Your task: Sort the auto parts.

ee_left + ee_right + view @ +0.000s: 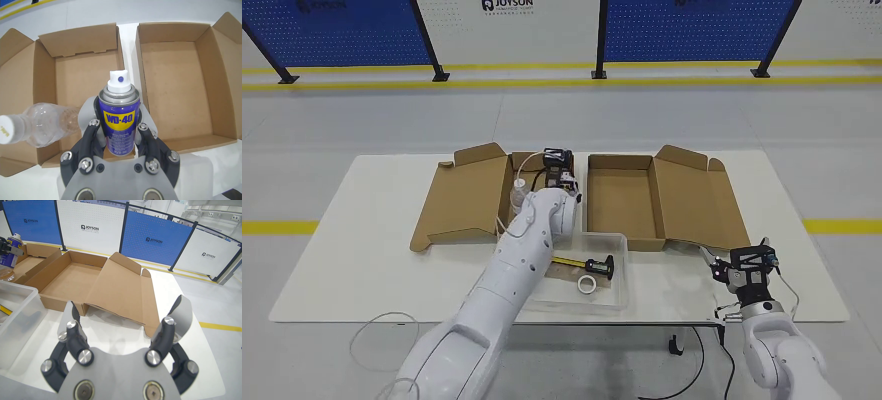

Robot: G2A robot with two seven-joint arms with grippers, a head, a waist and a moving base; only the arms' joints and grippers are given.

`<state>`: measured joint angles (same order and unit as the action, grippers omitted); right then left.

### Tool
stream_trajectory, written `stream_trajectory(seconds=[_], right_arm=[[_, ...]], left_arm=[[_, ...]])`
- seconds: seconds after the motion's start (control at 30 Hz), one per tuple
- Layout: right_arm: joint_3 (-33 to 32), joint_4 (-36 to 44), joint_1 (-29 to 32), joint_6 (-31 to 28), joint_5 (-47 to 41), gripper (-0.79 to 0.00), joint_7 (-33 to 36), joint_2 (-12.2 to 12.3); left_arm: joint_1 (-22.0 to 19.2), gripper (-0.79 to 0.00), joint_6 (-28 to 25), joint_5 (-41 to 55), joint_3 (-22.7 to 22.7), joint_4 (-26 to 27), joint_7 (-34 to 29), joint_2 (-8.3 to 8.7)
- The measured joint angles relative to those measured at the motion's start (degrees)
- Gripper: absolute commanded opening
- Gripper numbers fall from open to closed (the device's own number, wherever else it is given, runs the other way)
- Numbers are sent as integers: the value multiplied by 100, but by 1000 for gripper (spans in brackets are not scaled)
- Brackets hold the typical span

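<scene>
Blue spray can (119, 121) upright, clamped between left jaws; right jaws wide apart

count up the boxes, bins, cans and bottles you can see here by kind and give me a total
Cardboard boxes: 2
Clear bin: 1
Spray can: 1
Clear bottle: 1
Total: 5

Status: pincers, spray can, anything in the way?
Left pincer shut on spray can, over left box. Right pincer open, empty. Clear bottle in that box, close beside the can.
</scene>
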<state>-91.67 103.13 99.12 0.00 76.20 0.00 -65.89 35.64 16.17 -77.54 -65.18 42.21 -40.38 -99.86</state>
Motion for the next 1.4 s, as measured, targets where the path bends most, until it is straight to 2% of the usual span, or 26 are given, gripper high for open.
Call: stream_trajectory(seconds=[0.23,0.53,0.6,0.83,0.93,1.1,1.2,1.33,1.4], right_arm=[[0,0,0,0,0,0,0,0],[0,0,0,0,0,0,0,0],[0,0,0,0,0,0,0,0],[0,0,0,0,0,0,0,0],[0,0,0,0,0,0,0,0],[0,0,0,0,0,0,0,0],[0,0,0,0,0,0,0,0],[0,0,0,0,0,0,0,0],[0,0,0,0,0,0,0,0]], left_arm=[[-389,-785,-1,239,109,-946,136,-121],[-708,-785,2,492,183,-1715,285,-248],[-760,-683,-2,527,195,-1828,303,-268],[-921,-582,3,636,220,-2190,385,-326],[-970,-465,10,678,219,-2286,422,-339],[-1013,-379,34,749,211,-2383,500,-356],[-1032,-289,33,769,219,-2426,525,-366],[-1060,-231,38,802,229,-2443,565,-382],[-1079,-139,54,813,233,-2421,593,-389]])
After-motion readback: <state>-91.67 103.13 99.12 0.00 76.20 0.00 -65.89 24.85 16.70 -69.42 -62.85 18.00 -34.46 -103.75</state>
